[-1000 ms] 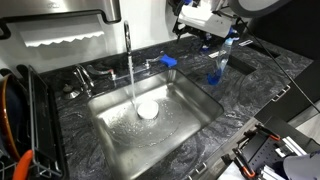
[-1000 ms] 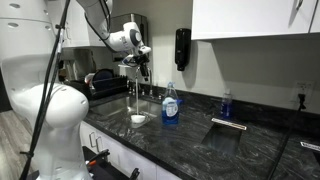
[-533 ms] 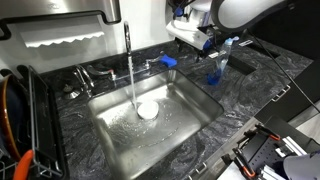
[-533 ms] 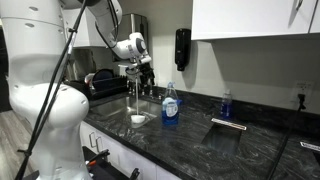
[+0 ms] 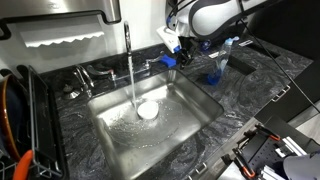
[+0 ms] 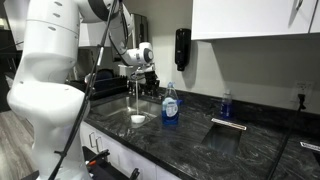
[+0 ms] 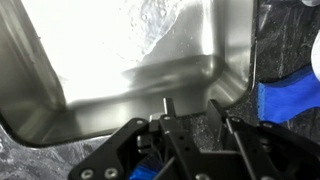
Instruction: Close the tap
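The tap [image 5: 127, 38] is a slim chrome spout behind the sink [image 5: 190, 120], and water runs from it in a steady stream into the basin. Its lever handle sticks out to the spout's right, near a bright blue sponge. My gripper [image 5: 179, 48] hangs just above and to the right of that blue sponge; it also shows by the tap in an exterior view [image 6: 150, 72]. In the wrist view the gripper [image 7: 190, 102] points down over the sink's corner, its fingers [image 7: 214, 110] apart with only counter between them. A patch of blue [image 7: 142, 170] shows under the gripper body, left of the fingers.
A clear bottle with a blue base [image 5: 216, 68] stands on the dark granite counter right of the gripper. A blue soap bottle [image 6: 170, 105] stands at the sink's edge. Short chrome fittings [image 5: 84, 76] sit left of the spout. A dish rack [image 5: 14, 120] lies beside them.
The gripper has come down and across from higher up to just beside the blue sponge. Its jaws have narrowed. Water keeps running.
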You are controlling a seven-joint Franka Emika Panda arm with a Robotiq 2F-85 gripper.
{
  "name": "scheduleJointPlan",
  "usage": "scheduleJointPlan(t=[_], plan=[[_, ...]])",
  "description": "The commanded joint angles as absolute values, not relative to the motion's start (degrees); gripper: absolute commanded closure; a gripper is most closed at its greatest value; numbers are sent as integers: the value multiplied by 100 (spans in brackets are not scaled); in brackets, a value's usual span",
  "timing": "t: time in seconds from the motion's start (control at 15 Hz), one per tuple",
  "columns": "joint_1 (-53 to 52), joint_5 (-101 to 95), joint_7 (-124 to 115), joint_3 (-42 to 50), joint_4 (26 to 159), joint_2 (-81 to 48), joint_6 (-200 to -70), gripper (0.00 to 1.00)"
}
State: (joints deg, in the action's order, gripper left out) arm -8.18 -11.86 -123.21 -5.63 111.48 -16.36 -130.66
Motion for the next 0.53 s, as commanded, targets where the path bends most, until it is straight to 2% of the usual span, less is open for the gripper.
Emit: scheduleJointPlan(t=[0.0,0.13,0.47], plan=[[-942,-650,-12969,-360,10809,-1943,-13293,91],[-966,-475,-13375,-278,10783,-2022,-13641,100],[-1085,-1054,-13145,-40,10871,-2067,-14852,100]])
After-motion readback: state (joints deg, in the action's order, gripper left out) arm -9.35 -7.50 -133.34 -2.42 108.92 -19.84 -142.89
